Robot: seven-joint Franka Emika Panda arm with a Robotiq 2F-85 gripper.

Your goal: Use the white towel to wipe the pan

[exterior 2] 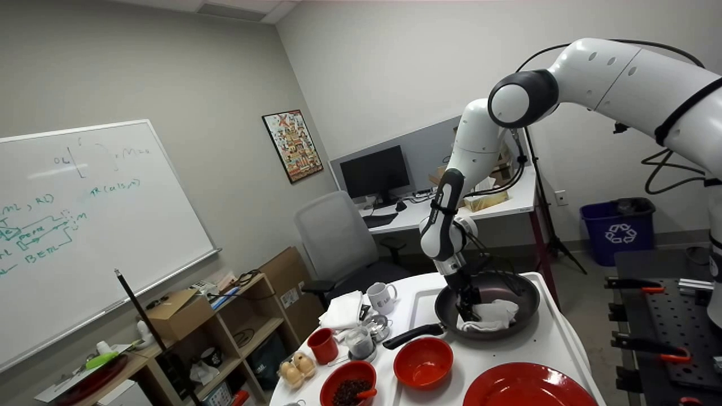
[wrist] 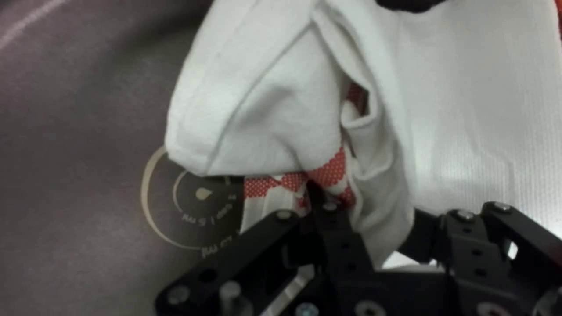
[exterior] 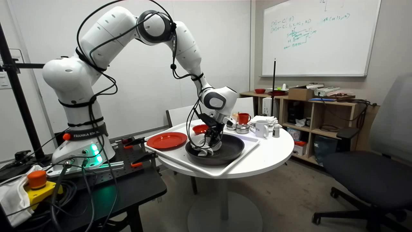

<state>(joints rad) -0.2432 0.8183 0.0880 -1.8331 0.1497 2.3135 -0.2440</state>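
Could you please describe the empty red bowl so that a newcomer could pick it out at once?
On the round white table, find the dark pan. In an exterior view, the bowl sits beside the pan's handle, next to the red plate. Its bare red inside sets it apart from the other red bowl, which holds small dark pieces.

The white towel (wrist: 276, 136) shows red dotted banding (wrist: 331, 170).

Towel (wrist: 272, 127) soft cloth; pan (wrist: 88, 171) matt; plate (exterior 2: 524, 388) glossy.
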